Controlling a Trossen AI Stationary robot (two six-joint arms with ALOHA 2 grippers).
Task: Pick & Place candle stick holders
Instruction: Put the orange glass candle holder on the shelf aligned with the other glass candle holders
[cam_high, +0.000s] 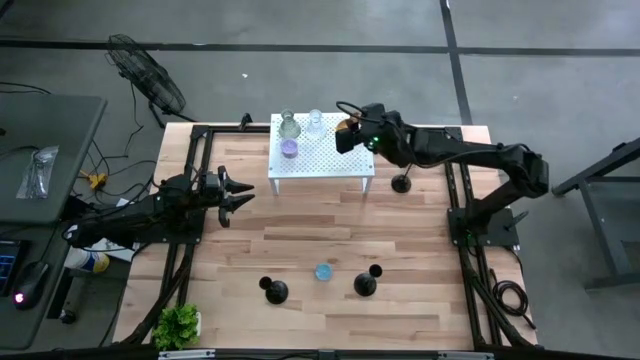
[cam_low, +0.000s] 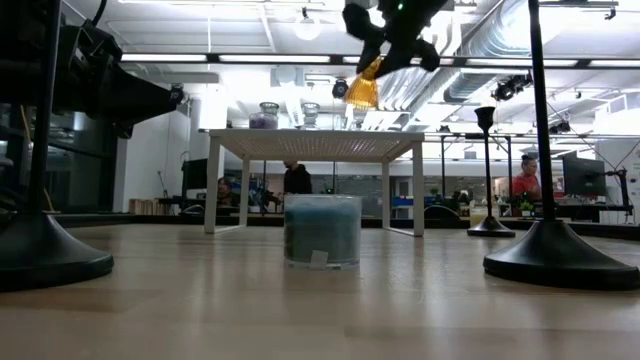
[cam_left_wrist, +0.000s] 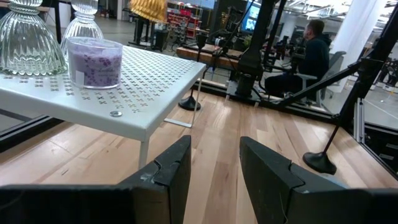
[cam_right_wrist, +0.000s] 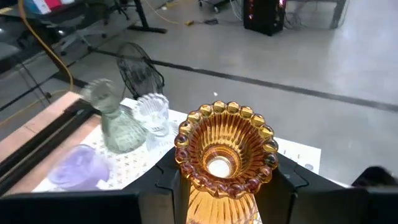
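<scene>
A white perforated stand (cam_high: 320, 160) sat at the table's far edge, bearing a greenish glass (cam_high: 289, 126), a clear glass (cam_high: 315, 123) and a purple jar (cam_high: 290, 148). The right gripper (cam_high: 346, 135) hovered over its right end, clamping an amber glass holder (cam_right_wrist: 222, 155) — the left gripper (cam_high: 238, 190) waited with fingers parted, grasping nothing.

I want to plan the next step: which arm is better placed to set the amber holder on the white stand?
The right. Its gripper already holds the amber holder above the white stand; the left gripper waits open beside it.
</scene>
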